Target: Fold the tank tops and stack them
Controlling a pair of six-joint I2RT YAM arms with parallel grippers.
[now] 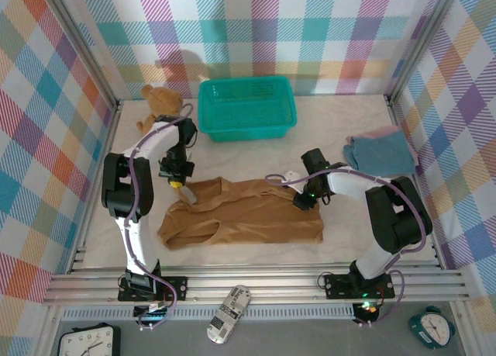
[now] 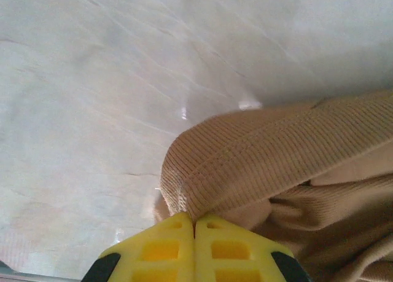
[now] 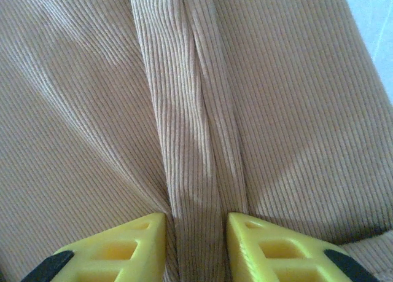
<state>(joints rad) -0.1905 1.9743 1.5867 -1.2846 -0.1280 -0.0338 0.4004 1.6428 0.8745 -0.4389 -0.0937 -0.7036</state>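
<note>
left pincer (image 2: 194, 223) clamps ochre top (image 1: 248, 216) | right pincer (image 3: 196, 223) pinches its ridge

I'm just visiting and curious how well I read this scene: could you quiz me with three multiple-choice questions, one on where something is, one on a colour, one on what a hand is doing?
1. Where is the teddy bear?
A. inside the basket
B. left of the basket, by the far wall
C. on the brown top

2. What colour is the top spread between the arms?
A. ochre brown
B. green
C. white

3. How is the left hand?
A. wide open
B. holding the bear
C. shut on the brown top

Answers: B, the bear sits beside the basket; A, the spread cloth is brown; C, its yellow fingers meet on the top's edge.
</note>
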